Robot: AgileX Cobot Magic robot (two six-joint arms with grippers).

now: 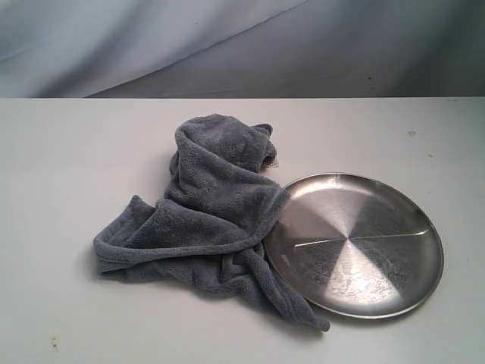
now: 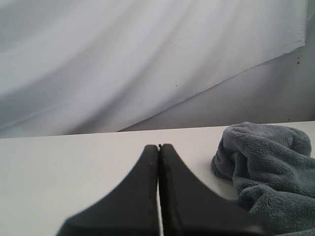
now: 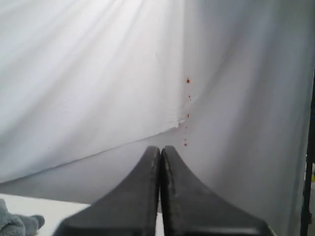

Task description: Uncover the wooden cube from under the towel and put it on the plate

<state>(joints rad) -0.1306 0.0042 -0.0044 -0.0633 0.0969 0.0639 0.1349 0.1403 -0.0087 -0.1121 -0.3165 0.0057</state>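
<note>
A grey-blue fleece towel lies bunched on the white table, humped at its far end, and its edge overlaps the left rim of the round silver plate. The wooden cube is hidden from every view. Neither arm shows in the exterior view. In the left wrist view my left gripper is shut with nothing in it, high over bare table, and the towel lies off to one side of it. My right gripper is shut and empty, facing the backdrop; a scrap of towel shows at the frame corner.
A pale draped cloth backdrop runs behind the table's far edge. Bare white tabletop surrounds the towel and plate. A dark upright post stands at the edge of the right wrist view.
</note>
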